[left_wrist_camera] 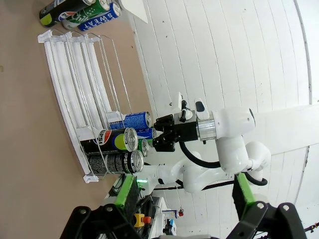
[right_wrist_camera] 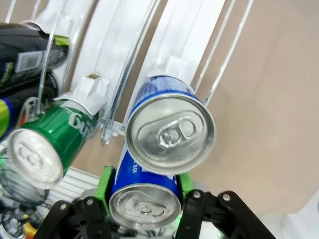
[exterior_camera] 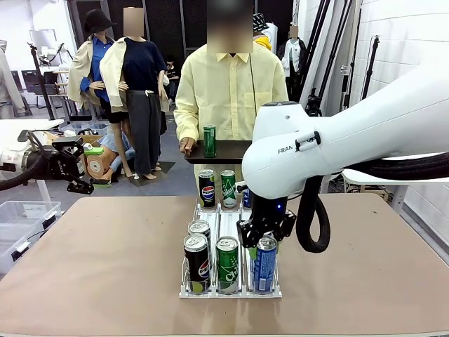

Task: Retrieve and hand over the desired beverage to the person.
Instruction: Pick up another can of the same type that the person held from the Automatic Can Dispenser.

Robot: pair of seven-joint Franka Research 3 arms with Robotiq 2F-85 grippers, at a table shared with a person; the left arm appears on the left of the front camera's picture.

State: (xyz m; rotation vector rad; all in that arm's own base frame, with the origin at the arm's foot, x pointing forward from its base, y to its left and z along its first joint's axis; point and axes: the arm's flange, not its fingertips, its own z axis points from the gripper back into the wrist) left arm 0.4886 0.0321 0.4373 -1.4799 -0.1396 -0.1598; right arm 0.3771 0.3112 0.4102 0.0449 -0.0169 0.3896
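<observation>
The person [exterior_camera: 228, 88] in a pale-yellow shirt stands at the far side holding a dark tray [exterior_camera: 235, 151] with a green can [exterior_camera: 210, 140] on it. A white wire rack [exterior_camera: 231, 289] on the table holds black, green and blue cans in three lanes. My right gripper [exterior_camera: 266, 226] reaches down into the right lane, at the front blue can [exterior_camera: 264, 265]. In the right wrist view its green pads [right_wrist_camera: 105, 183] press both sides of that blue can [right_wrist_camera: 144, 201]. My left gripper [exterior_camera: 74, 168] hovers open off the table's left edge, holding nothing.
Pepsi [exterior_camera: 207, 188] and green [exterior_camera: 229, 188] cans stand at the rack's far end. A black can [exterior_camera: 197, 261] and a green can [exterior_camera: 226, 263] fill the front of the other lanes. Brown tabletop [exterior_camera: 105, 246] lies bare on both sides of the rack.
</observation>
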